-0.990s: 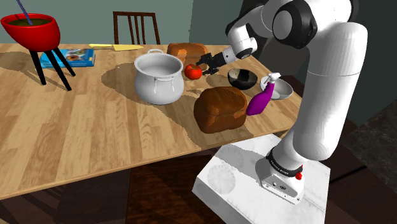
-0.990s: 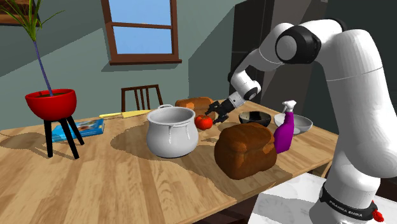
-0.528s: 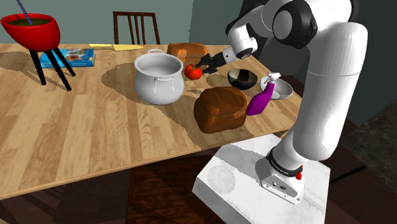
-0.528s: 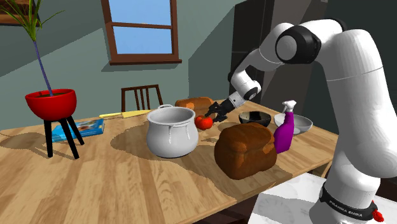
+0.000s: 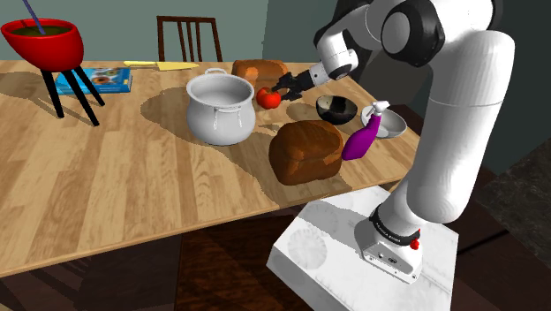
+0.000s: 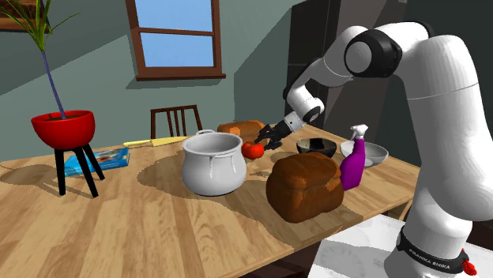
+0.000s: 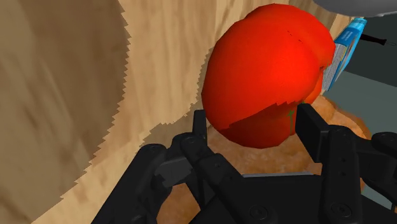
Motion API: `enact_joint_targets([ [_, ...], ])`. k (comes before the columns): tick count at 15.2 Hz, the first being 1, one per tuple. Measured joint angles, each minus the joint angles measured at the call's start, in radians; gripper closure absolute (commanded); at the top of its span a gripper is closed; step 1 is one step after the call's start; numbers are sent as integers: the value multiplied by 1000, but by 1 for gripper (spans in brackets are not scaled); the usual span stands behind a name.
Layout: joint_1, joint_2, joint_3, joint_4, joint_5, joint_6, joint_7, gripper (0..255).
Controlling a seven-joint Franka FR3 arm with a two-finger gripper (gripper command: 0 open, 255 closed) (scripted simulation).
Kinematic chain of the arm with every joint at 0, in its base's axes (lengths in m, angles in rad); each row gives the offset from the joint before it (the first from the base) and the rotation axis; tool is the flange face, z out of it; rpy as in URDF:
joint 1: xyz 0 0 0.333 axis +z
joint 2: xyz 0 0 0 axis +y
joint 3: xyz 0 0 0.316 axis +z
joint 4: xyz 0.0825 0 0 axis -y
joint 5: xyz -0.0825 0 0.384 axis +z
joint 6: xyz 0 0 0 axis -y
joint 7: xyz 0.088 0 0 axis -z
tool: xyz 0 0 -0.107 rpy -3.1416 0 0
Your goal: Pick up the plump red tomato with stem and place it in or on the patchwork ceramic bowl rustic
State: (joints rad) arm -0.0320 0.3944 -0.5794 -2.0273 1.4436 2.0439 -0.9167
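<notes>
Since the gripper [image 5: 279,90] is clamped on the tomato [image 5: 267,99] with a shallow bite, fingers [image 7: 312,130] pinching only its near end, we judge slip to be the main risk: round smooth skin could squirt out on the lift or the swing. In the shoulder view the tomato sits low by the table [image 5: 106,177], just beside the white pot [image 5: 221,108] at its 3 o'clock; we cannot tell if it is off the wood. The dark patchwork bowl [image 5: 336,109] is near, at 3 o'clock, over bare wood. The spray bottle [image 5: 364,137] at the bowl's 4 o'clock and the big loaf [image 5: 305,150] at 7 o'clock could get clipped. The table edge lies close beyond the bowl, so a dropped tomato may roll off.
</notes>
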Motion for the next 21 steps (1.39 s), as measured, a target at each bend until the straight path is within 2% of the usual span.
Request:
enact_joint_targets([
  [21, 49, -196, -50, 24, -192, -5, 221, 255],
])
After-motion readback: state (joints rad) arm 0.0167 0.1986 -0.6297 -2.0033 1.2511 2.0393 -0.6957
